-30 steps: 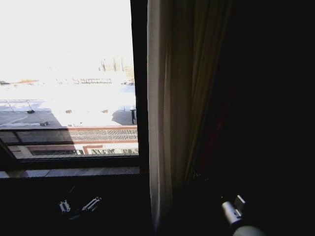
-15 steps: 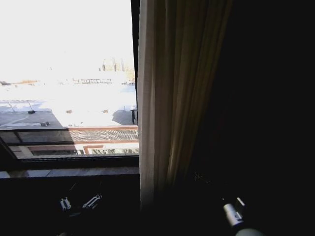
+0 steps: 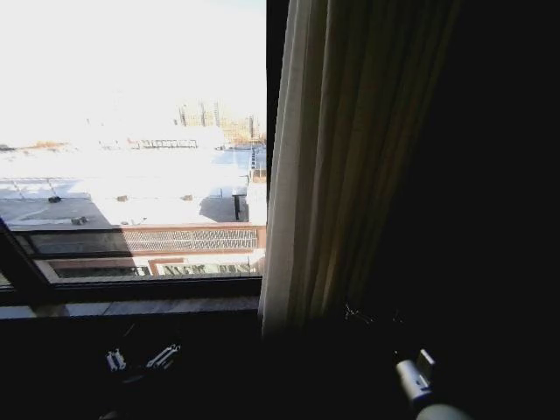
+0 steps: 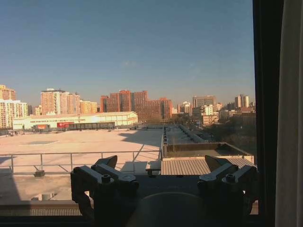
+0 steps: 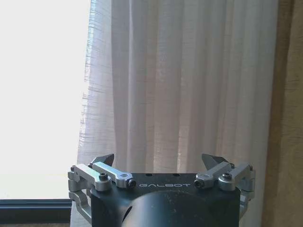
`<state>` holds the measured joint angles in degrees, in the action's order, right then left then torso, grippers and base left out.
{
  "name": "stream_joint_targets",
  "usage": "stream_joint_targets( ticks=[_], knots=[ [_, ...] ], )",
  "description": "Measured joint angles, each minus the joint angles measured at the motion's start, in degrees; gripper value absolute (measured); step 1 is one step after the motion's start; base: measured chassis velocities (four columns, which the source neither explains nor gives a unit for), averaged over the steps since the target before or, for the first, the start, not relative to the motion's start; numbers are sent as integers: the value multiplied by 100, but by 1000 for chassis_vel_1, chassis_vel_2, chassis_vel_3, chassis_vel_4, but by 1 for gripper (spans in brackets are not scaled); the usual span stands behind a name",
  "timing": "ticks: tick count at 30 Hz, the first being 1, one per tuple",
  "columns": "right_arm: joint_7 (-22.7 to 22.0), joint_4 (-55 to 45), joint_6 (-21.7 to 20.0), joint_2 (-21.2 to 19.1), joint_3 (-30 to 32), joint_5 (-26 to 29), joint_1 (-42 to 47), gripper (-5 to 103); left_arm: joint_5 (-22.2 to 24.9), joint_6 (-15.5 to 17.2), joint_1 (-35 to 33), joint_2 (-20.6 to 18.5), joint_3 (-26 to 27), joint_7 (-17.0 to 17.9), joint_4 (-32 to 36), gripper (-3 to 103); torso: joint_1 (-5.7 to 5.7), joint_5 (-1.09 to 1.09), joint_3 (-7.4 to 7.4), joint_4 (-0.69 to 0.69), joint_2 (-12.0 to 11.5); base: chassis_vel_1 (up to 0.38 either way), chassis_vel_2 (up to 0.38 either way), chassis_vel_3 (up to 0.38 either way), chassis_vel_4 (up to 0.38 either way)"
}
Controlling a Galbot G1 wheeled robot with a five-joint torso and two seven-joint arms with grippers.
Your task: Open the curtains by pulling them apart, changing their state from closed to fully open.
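Hanging gathered right of window, one curtain panel, two claws, left claw and right claw released

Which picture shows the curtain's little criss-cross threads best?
The right wrist view: the curtain hangs lit from behind, so its weave and pleats show, just beyond the open right gripper. The head view has it dark and bunched right of the window. The left wrist view catches a pale strip at the edge.
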<state>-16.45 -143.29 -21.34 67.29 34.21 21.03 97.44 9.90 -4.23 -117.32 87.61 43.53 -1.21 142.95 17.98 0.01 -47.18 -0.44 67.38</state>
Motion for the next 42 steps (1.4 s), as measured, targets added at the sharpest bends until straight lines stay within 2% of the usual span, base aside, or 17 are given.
stream_joint_targets(
  ticks=[6, 12, 16, 19, 28, 33, 37, 42],
  knots=[
    [116, 68, 145, -4, -48, 85, -110, 100, -34, 4, -5, 22, -29, 2, 16, 100, 1, -3, 0, 0, 0, 316, 337, -336, -353],
    [147, 575, 153, -116, -120, 441, -578, 100, -30, 72, 14, -47, 37, 18, 27, 100, 1, -6, 0, -1, 0, 206, 199, -211, -193],
    [148, 818, 91, -214, -226, 649, -854, 100, -23, 129, -2, -41, 50, 28, 27, 100, 1, -3, 0, 0, 0, 22, 2, -11, -20],
    [154, 1189, 69, -284, -363, 712, -1319, 100, -105, 131, -28, 19, 13, 23, 32, 100, 0, 8, -1, -1, -1, 0, 0, 0, 0],
    [91, 1992, -78, -311, -928, 946, -2632, 100, -190, 362, -16, 66, 70, 81, 33, 100, 1, -4, -1, 2, -1, -18, -11, 17, 20],
    [59, 2227, -154, -303, -1286, 1041, -3083, 100, -212, 477, 14, 59, -18, 146, 33, 100, 1, -3, -1, -1, -1, 0, 0, 0, 0],
    [65, 2557, -158, -279, -1402, 1044, -3412, 100, -209, 501, 21, 10, -9, 204, 33, 100, 1, 3, -1, 0, -1, 0, 0, 0, 0],
    [75, 2881, -158, -250, -1532, 1077, -3794, 100, -200, 505, 0, 34, 23, 221, 32, 100, 1, 0, -1, -1, -1, 0, 0, 0, 0]
  ],
)
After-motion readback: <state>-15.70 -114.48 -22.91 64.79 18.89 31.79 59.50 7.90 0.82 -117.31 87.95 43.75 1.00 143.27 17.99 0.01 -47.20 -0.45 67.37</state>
